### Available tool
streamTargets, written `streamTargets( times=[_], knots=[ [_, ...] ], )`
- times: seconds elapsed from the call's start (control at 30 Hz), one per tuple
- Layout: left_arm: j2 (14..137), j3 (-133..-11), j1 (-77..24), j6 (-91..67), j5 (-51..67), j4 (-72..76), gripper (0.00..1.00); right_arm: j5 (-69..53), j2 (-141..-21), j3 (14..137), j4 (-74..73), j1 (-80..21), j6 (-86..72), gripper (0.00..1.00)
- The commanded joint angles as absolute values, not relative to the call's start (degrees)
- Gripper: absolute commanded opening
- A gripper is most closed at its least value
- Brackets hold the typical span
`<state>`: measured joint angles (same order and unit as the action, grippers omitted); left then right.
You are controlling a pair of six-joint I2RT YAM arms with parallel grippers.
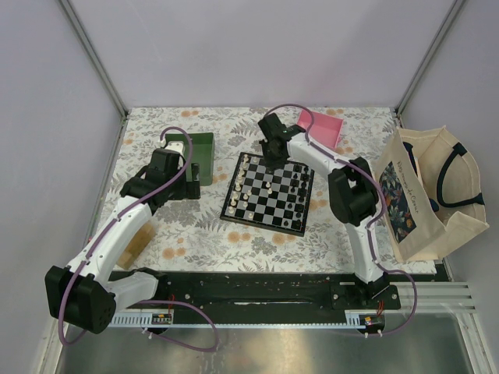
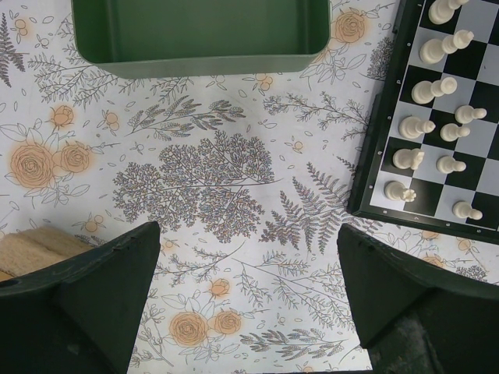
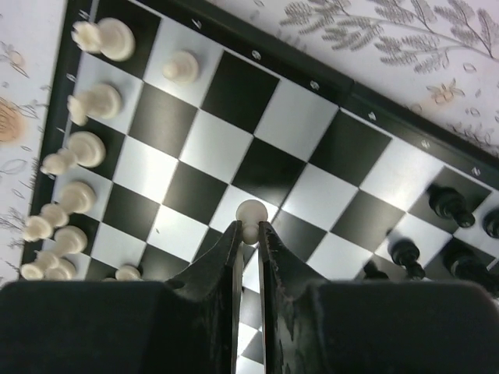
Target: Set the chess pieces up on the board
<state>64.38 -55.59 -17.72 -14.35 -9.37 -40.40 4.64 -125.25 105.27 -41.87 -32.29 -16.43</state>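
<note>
The checkered board (image 1: pixel 269 195) lies mid-table. Cream-white pieces (image 1: pixel 241 187) line its left side and black pieces (image 1: pixel 297 191) its right. My right gripper (image 3: pixel 248 227) is shut on a white pawn (image 3: pixel 250 214) and holds it over the board's middle squares; in the top view it sits at the board's far edge (image 1: pixel 272 160). White pieces (image 3: pixel 84 148) stand at the left of the right wrist view, black ones (image 3: pixel 448 204) at the right. My left gripper (image 2: pixel 245 257) is open and empty over the floral cloth, left of the board (image 2: pixel 374 164).
A green tray (image 1: pixel 199 152) stands behind the left gripper, its wall close in the left wrist view (image 2: pixel 199 58). A pink box (image 1: pixel 323 126) lies behind the board. A tote bag (image 1: pixel 425 195) stands at the right edge. A tan block (image 1: pixel 139 243) lies near left.
</note>
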Motion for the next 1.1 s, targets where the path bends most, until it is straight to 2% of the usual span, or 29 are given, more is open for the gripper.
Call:
streamTargets(
  times=[0.0,0.33,1.07],
  knots=[
    [64.5,-56.4,-17.3,-13.5,-8.4,-38.8,0.99,2.5,-129.0,112.5,-43.8,-32.3,-16.1,0.16],
    [64.2,-56.3,-17.2,-13.5,-8.5,-38.8,0.99,0.9,-137.5,125.7,-49.4,-34.3,-15.9,0.17],
    [64.1,-56.2,-17.1,-13.4,-8.5,-38.8,0.99,-1.3,-143.6,133.2,-51.4,-35.0,-17.1,0.18]
  ],
)
